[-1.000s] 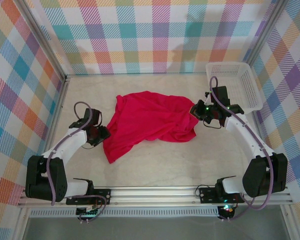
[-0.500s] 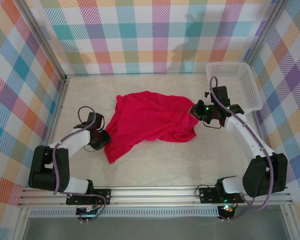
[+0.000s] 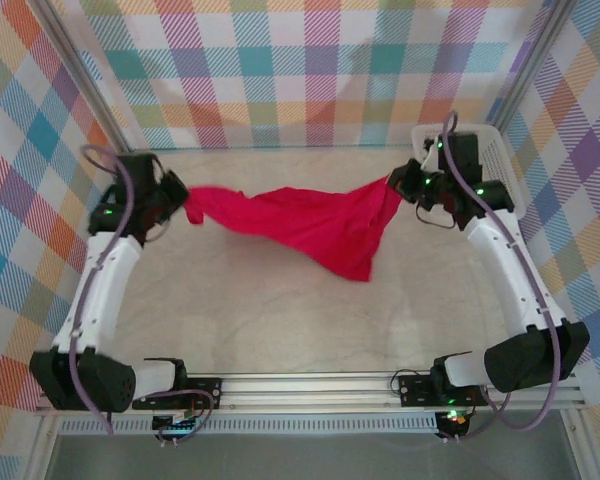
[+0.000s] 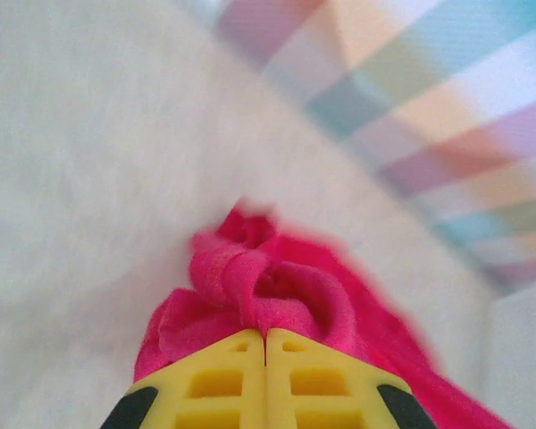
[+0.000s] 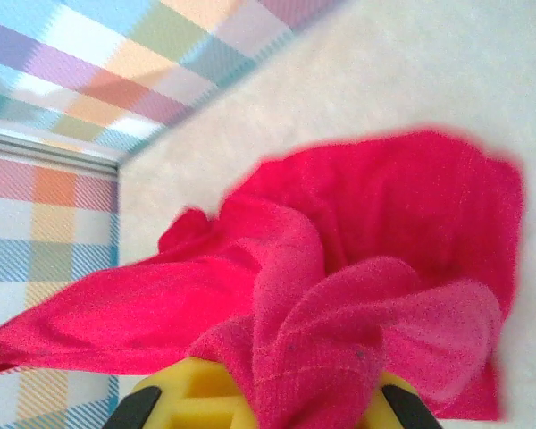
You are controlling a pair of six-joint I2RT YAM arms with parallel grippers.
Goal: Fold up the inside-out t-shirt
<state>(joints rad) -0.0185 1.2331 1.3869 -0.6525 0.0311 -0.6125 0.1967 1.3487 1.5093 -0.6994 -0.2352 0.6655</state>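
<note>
Red cloth hangs stretched between the arms: the inside-out t-shirt [image 3: 305, 220] spans left to right over the surface [image 3: 280, 330], long axis running across the far half. Left end effector [image 3: 187, 208] is clamped on one bunched end, right end effector [image 3: 394, 186] pinches the other, and a loose flap droops nearer the right side, so I reckon both must lower together

Matt cloth t-shirt [image 3: 310, 225] (finely knit), plastic fingers [image 4: 214, 384]
</note>
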